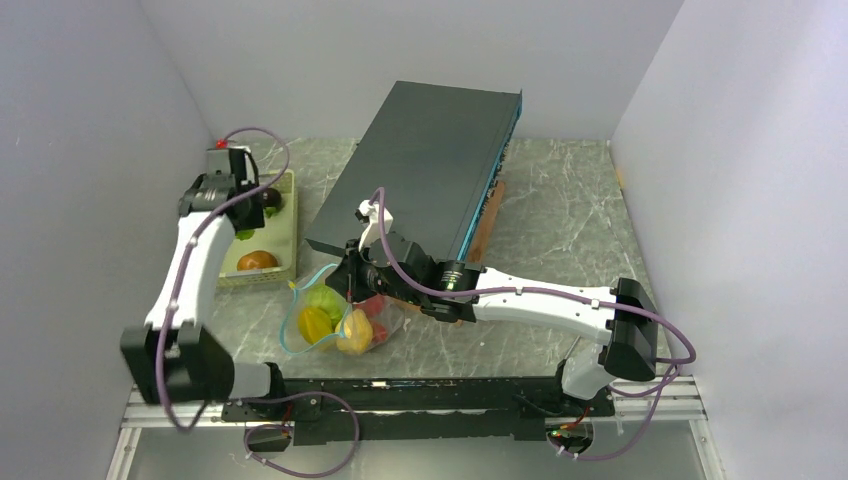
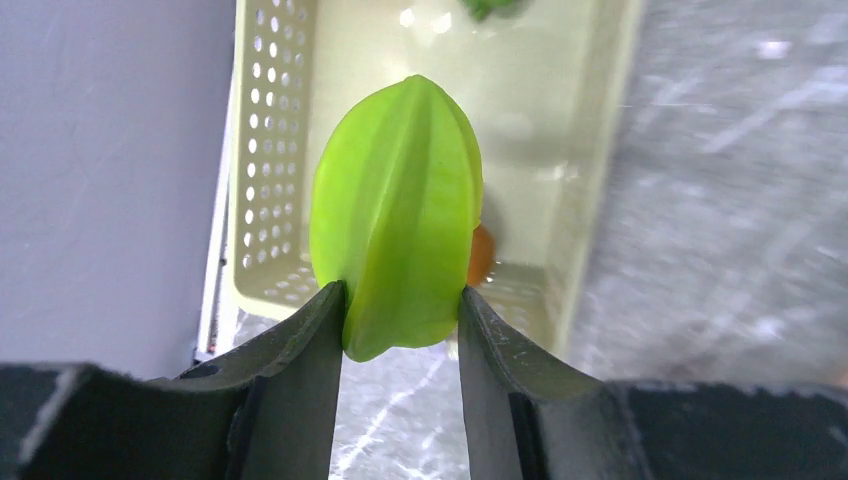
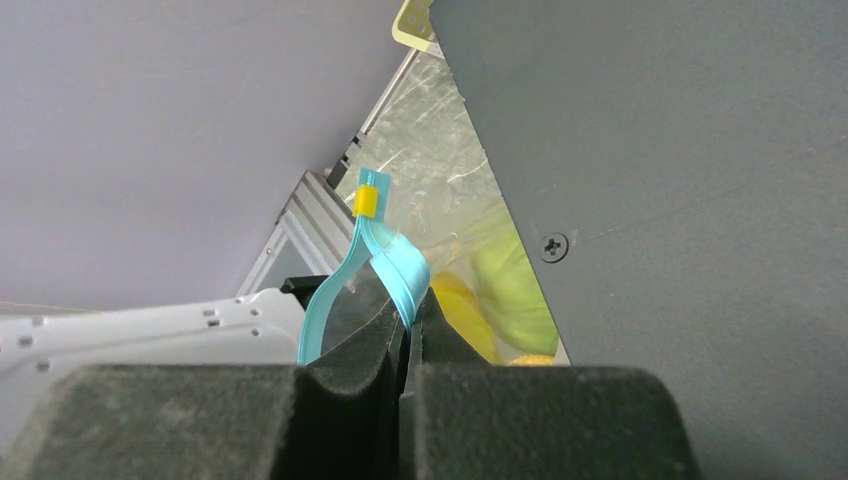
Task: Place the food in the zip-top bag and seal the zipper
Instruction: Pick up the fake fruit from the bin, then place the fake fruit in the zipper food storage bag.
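The clear zip-top bag (image 1: 385, 322) lies open in front of the arms, holding a green, a yellow (image 1: 355, 335) and a red piece of food. My right gripper (image 1: 349, 279) is shut on the bag's teal-blue zipper strip (image 3: 392, 262) and holds the mouth up; a yellow slider (image 3: 367, 200) sits on the strip's end. My left gripper (image 2: 400, 312) is shut on a ribbed bright-green fruit (image 2: 398, 210), held above the pale basket (image 2: 270, 150). In the top view this gripper (image 1: 243, 222) is over the basket (image 1: 288, 235), which holds an orange-brown piece (image 1: 257, 261) and a dark purple piece (image 1: 270, 197).
A big dark slab (image 1: 430, 160) with a blue edge lies tilted behind the bag, close to my right gripper, and fills the right of the right wrist view (image 3: 680, 200). Grey walls close in the left, back and right. The table is marbled grey.
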You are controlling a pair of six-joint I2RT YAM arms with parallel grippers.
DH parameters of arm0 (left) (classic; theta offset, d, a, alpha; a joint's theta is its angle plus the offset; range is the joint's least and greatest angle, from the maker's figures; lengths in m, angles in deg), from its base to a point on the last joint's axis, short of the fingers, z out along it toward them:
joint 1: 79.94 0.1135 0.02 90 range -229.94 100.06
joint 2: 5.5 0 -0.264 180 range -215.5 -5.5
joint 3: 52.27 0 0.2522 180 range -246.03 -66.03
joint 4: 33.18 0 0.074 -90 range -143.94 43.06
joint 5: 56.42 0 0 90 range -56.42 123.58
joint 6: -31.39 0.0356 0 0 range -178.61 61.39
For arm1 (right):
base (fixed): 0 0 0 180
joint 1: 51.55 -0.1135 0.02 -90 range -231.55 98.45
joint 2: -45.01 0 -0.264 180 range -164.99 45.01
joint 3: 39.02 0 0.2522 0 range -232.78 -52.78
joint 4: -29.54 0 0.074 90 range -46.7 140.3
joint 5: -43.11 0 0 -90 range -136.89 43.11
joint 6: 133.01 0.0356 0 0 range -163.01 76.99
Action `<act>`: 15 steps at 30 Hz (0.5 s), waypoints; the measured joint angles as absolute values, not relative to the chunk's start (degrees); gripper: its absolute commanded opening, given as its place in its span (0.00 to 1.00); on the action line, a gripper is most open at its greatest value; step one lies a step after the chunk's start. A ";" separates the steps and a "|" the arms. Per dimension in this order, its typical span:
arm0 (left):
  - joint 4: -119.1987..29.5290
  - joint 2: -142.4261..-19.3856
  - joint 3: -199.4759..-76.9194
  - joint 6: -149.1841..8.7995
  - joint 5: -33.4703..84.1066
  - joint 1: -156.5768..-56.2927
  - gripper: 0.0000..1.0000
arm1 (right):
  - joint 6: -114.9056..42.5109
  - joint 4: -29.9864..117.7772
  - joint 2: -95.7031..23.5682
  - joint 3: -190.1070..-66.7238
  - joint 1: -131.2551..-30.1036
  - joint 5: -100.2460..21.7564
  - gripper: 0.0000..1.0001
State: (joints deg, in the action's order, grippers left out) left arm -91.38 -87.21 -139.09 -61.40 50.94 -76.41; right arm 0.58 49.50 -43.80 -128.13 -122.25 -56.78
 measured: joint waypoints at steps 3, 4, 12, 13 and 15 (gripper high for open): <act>-94.44 -75.61 -137.66 -65.16 44.69 -76.43 0.20 | 0.58 49.52 -43.80 -128.13 -122.25 -56.80 0.00; -95.34 -72.28 -137.18 -66.16 43.16 -76.45 0.20 | 0.58 49.50 -43.80 -128.13 -122.25 -56.82 0.00; -102.95 -48.66 -133.49 -79.21 28.59 -76.54 0.14 | 0.56 49.72 -43.91 -128.26 -122.25 -56.86 0.00; -103.73 -47.15 -133.49 -80.79 27.03 -76.56 0.14 | 0.54 49.74 -43.93 -128.33 -122.25 -56.89 0.00; -104.91 -44.39 -133.07 -84.00 23.75 -76.56 0.14 | 0.56 49.78 -44.00 -128.37 -122.25 -56.93 0.00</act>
